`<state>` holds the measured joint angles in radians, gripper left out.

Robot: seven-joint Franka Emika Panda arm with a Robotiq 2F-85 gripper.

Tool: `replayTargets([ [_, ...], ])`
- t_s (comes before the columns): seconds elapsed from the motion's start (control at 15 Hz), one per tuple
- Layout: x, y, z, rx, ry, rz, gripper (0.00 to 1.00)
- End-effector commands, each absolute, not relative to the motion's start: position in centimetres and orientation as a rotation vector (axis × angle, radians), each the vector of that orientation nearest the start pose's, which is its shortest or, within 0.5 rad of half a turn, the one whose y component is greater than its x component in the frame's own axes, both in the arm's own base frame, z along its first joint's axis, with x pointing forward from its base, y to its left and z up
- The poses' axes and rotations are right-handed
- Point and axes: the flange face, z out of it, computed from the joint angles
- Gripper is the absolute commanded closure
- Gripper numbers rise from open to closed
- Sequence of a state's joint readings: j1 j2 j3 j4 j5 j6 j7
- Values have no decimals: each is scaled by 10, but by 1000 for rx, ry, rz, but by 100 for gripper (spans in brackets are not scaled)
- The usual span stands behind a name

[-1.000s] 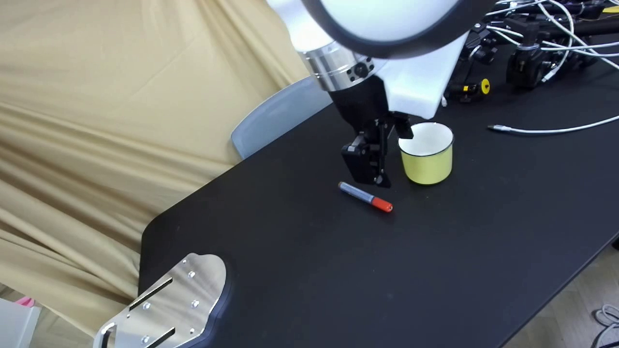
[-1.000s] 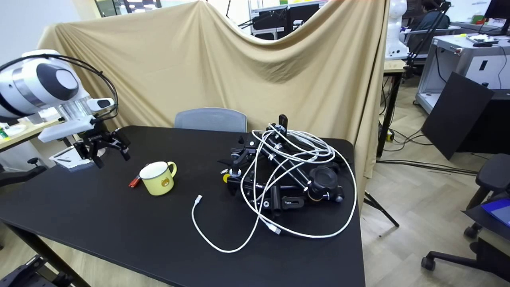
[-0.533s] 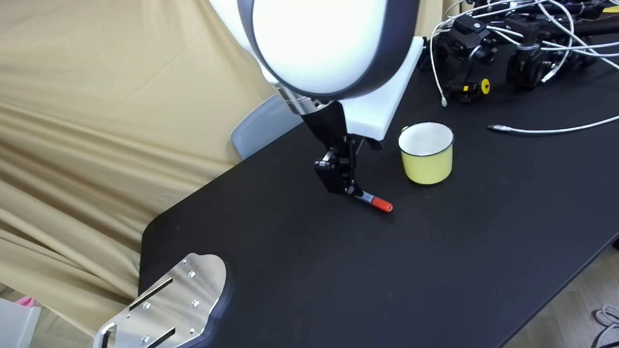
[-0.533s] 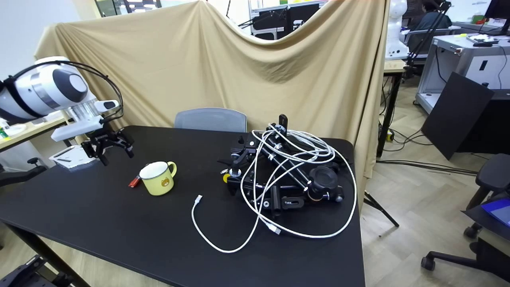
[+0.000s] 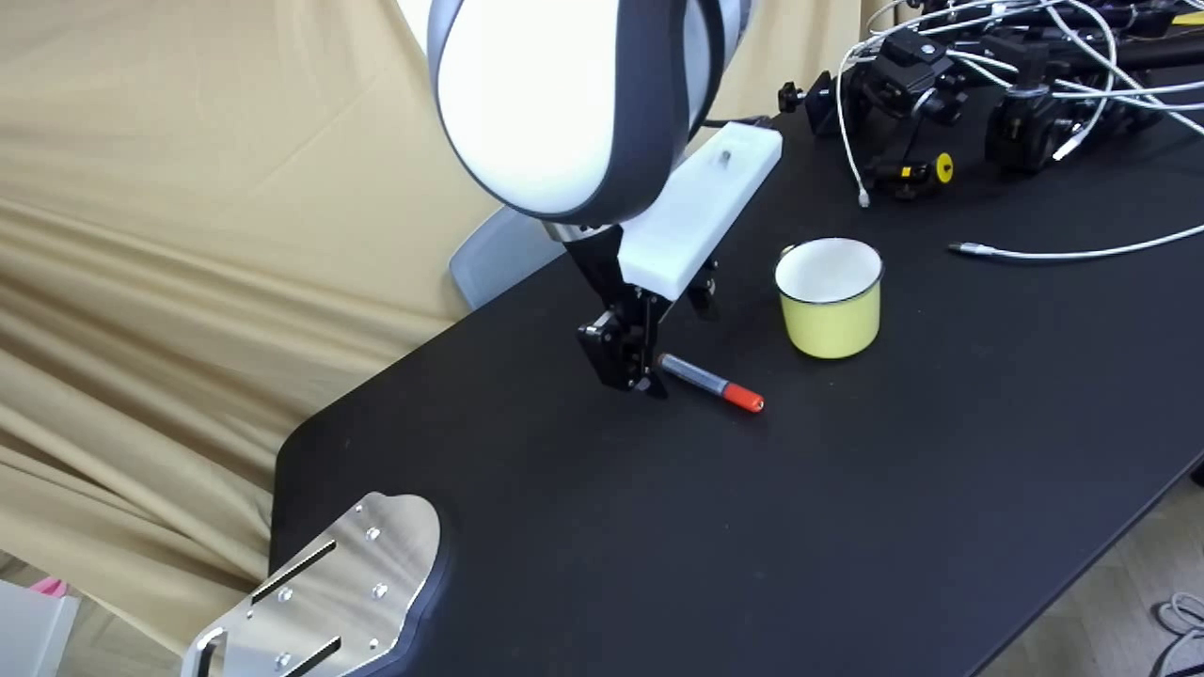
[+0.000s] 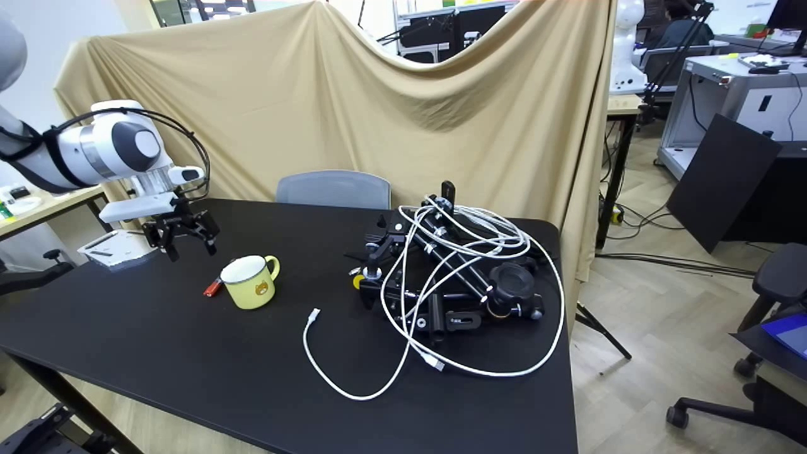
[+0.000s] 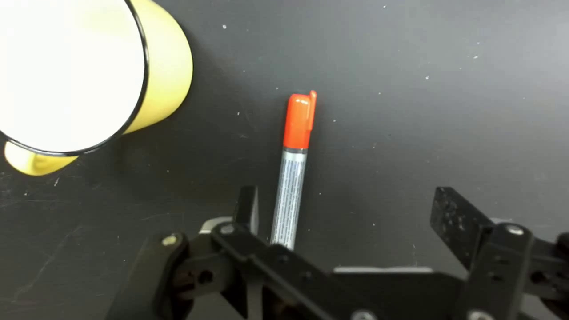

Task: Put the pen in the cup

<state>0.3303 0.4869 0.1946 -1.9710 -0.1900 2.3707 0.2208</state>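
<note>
Black two-finger gripper (image 7: 344, 209) spread wide, slim grey-blue marker (image 7: 293, 171) with red cap, barrel print illegible, tail hidden in wrist view, round yellow cup (image 7: 166, 71) far left, cut off.

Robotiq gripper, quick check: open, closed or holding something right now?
Robotiq gripper: open, holding nothing; the red-capped marker lies on the black tabletop.

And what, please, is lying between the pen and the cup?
Only a strip of black tabletop lies between the pen and the cup, as an exterior view shows.
</note>
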Motion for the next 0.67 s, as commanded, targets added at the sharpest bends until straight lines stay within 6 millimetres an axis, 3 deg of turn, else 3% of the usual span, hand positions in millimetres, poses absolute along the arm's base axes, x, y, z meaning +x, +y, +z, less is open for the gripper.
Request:
replayTargets([
  [0.0, 527, 296, 223, -3144, -663, 74, 0],
  [0.4, 545, 264, 206, -3181, -534, 65, 0],
  [0.6, 549, 257, 198, -3192, -527, 94, 0],
])
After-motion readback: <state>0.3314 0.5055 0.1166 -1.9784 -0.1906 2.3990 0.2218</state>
